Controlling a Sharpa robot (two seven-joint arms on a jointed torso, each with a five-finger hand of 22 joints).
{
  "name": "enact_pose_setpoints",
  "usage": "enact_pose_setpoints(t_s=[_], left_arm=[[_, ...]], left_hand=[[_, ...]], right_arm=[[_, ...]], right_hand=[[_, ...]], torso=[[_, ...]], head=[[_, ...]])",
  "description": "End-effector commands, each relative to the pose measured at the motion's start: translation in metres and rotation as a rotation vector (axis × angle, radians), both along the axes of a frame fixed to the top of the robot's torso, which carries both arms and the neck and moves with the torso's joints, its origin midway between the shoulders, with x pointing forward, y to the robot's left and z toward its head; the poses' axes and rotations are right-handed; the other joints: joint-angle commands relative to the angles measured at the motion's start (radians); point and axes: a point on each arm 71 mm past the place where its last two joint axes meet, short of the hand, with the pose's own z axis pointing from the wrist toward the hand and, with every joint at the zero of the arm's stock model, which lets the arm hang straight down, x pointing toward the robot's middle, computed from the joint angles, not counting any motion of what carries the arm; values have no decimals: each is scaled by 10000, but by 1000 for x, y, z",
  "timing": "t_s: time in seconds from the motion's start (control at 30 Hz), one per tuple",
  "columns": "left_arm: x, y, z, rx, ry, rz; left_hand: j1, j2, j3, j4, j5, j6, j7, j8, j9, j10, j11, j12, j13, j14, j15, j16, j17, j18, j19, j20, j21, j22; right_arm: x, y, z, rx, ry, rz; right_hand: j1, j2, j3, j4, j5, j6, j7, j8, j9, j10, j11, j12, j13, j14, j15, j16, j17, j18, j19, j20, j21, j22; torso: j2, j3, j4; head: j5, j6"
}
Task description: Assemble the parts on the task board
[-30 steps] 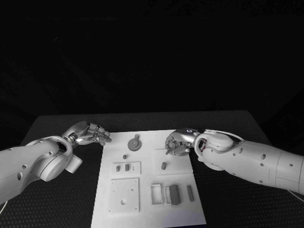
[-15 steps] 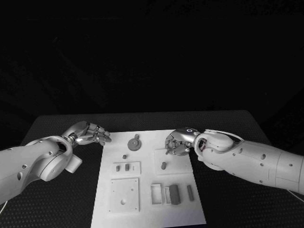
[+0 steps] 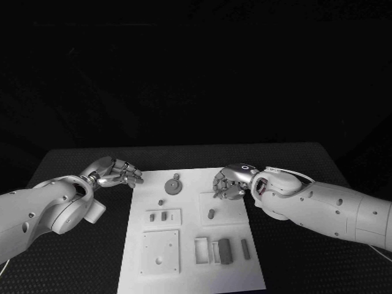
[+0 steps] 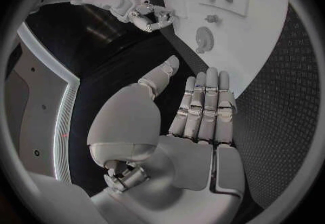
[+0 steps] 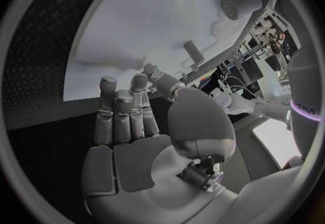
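Black textured table (image 3: 72, 160) under a dark background carries everything; the white task board (image 3: 190, 245) lies in its middle, long side running away from the robot. On the board the grey parts sit in groups: a round disc-shaped part (image 3: 173, 184) near the far end; a small peg (image 3: 161, 202) just nearer than it; a raised square plate (image 3: 164, 216) with two small parts on it; an oblong part (image 3: 211, 214) on a second raised square toward the right side; a larger plate (image 3: 160, 250) at the near left; two open trays, a thick block and a thin bar lying at the near right.

Right hand (image 3: 229, 182) hovers over the far right edge of the board, fingers curled inward; in the right wrist view its fingers (image 5: 123, 111) are bent, tips curled in toward the thumb, with the thumb bent beside them, and nothing shows between them; whether it pinches a small part I cannot tell. Left hand (image 3: 116, 172) rests just off the board's far left corner, above the table; in the left wrist view its fingers (image 4: 205, 106) are stretched out side by side, thumb apart, grasping nothing; that view also shows the disc-shaped part (image 4: 203, 39) on the board beyond the fingertips.
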Motion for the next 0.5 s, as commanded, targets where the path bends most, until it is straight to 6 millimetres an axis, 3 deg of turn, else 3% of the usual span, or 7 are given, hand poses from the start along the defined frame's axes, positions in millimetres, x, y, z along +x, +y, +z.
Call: enact_pose_setpoints(t_s=[0.03,0.5], left_arm=[[0,-2,1,-99,9,-98],[0,-1,1,-89,20,-76]], left_hand=[[86,-24,-61,-12,-24,-74,-12,6,-16,-89,9,-1,-10,65,10,-33,15,65,70,27,24,-13],[78,-25,-66,-9,-24,-86,-6,4,-19,-98,13,0,-17,68,10,-44,29,63,71,27,23,-20]], right_arm=[[0,-1,1,188,-65,-9],[-3,-3,3,868,502,-155]], right_hand=[[-2,71,22,-45,-13,340,292,45,42,24,-50,43,10,-9,-60,43,-10,136,-21,-48,35,186],[-44,19,-19,-49,-13,396,268,97,98,28,-72,41,3,-13,-80,47,-18,136,-21,-54,39,182]], torso=[[3,0,2],[3,2,1]], head=[[2,-2],[25,1]])
